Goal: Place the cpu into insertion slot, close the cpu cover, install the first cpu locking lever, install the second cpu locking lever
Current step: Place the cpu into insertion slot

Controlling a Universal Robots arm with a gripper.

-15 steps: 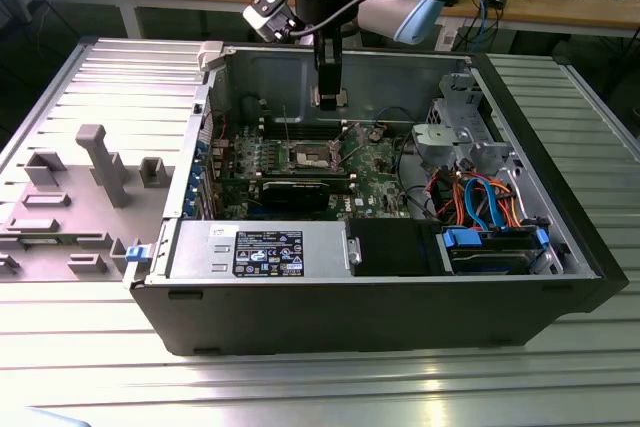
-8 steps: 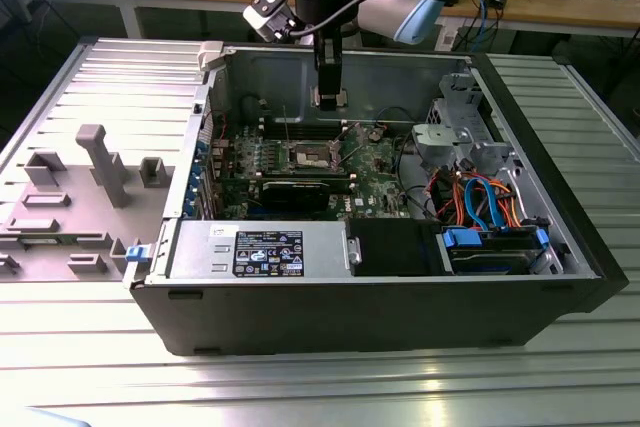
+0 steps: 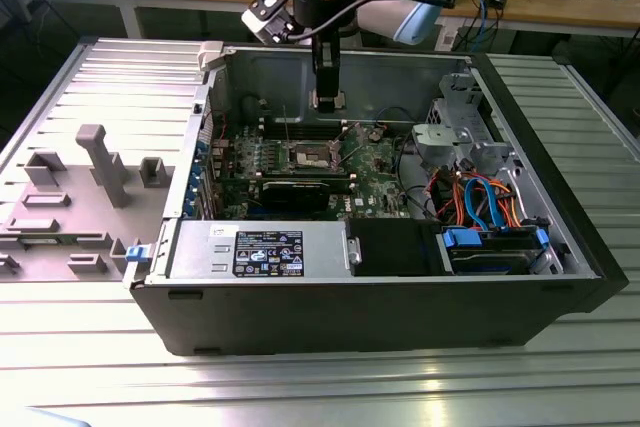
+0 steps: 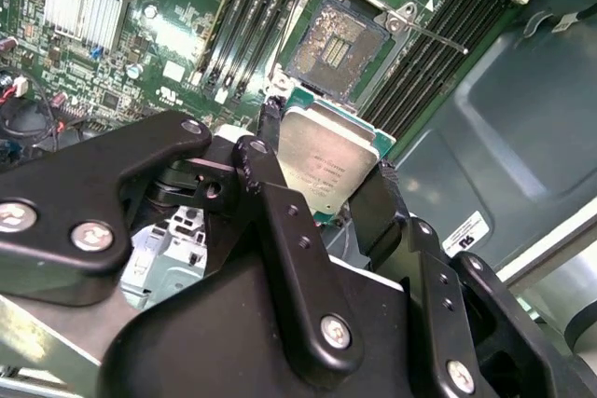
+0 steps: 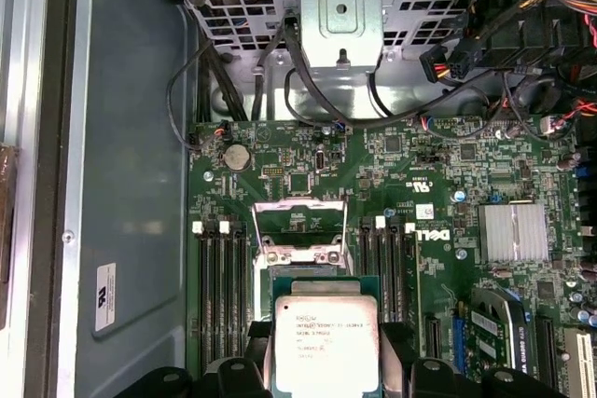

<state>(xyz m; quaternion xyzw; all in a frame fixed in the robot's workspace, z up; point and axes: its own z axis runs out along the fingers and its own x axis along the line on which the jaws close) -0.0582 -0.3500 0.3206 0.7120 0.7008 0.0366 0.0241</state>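
cpu [image 4: 328, 172]: flat square, dull silver-grey top, green edge; you see print on it.
gripper [image 4: 326, 144]: pinches cpu by opposite edges.
slot [image 4: 340, 39]: bare, dark centre, near the cpu.

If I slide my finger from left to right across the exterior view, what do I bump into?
Grey upright post → black label on the power supply → gripper holding the cpu → blue drive carrier.
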